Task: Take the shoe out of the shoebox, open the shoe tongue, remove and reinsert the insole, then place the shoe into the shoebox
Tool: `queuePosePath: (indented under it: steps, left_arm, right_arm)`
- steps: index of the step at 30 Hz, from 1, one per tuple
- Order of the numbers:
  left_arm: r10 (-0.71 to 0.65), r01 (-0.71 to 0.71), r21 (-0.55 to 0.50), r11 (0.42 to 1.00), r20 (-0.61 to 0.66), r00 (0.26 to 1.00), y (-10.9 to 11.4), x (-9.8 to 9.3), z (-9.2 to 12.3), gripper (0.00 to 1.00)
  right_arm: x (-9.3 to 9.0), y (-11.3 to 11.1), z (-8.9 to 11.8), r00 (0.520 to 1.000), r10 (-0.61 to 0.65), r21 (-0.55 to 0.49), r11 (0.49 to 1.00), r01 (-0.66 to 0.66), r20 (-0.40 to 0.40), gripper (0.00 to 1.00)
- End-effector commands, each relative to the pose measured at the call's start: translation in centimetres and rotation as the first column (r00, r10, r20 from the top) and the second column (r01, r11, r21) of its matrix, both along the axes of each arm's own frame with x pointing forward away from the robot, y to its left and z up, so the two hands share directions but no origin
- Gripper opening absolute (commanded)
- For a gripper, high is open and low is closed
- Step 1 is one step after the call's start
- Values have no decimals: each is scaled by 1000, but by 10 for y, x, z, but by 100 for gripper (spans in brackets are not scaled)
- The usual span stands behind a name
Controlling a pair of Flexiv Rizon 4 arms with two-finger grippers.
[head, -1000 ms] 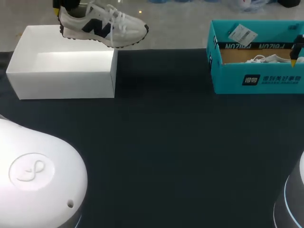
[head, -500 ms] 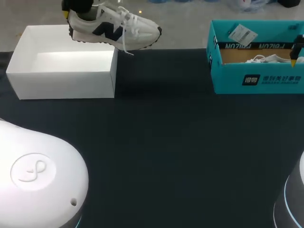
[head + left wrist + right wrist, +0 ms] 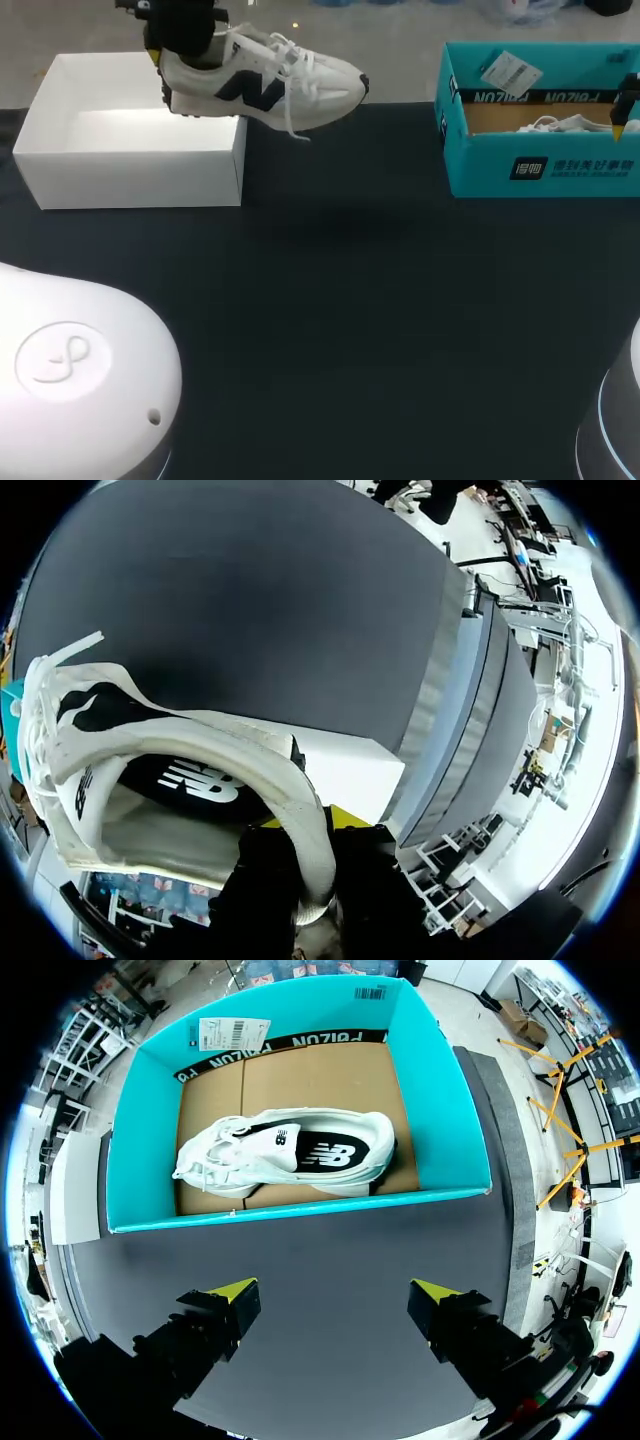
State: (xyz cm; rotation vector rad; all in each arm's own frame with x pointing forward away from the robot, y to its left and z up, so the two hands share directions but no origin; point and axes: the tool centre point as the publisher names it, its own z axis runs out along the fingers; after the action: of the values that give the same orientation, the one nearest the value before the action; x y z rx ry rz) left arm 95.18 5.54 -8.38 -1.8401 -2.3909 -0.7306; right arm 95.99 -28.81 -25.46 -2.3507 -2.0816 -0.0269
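So the left gripper [image 3: 185, 48] is pinched shut on the heel collar of the shoe [image 3: 265, 88]. You can see the collar squeezed between its fingers in the left wrist view. The shoe hangs in the air with its heel over the far right corner of the white box [image 3: 130, 160]. The toe points out past it toward the teal box [image 3: 540, 165].

My read is that you're mid carry-out, and the next job is setting it down. That's a thin grip on soft padding at one end, so I'd guess the toe will want to sag or swing. Go slow, bring it down sole-flat, and let go only once the sole sits on the table [image 3: 350, 300]. One lace [image 3: 292, 125] dangles below the sole, so try not to land on it. Aim for a spot both arms can reach, since the tongue and insole part will probably need two grippers.

The right gripper [image 3: 335, 1295] hangs with its fingers spread wide and nothing between them. It sits just in front of the teal box, which has a second shoe [image 3: 285, 1155] sitting upright inside. Leave that one alone.

The table top is dark and matte and looks flat. The stretch between the two boxes is wide, and that's where I'd put the shoe. I can't tell how grippy it is.
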Motion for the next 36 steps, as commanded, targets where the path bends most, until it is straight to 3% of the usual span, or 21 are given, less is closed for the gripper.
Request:
queuePosePath:
  steps: [1,5,28,32,36]
  left_arm:
    - [4,-3,-18,1000,48,999,-7,-19,-12,0]
    - [41,-41,-45,998,17,999,-21,-34,-21,0]
    - [41,-41,-45,998,17,999,-21,-34,-21,0]
    - [18,-17,48,999,-15,1000,-41,-63,-25,0]
    - [-2,3,66,998,-13,1000,-52,-90,-23,0]
  right_arm:
    - [-1,0,0,1000,-1,0,1000,1,2,100]
    - [-1,0,0,1000,-1,0,1000,1,2,100]
    - [-1,0,0,1000,-1,0,1000,1,2,100]
    - [-1,0,0,1000,-1,0,1000,1,2,100]
    - [-1,0,0,1000,-1,0,1000,1,2,100]
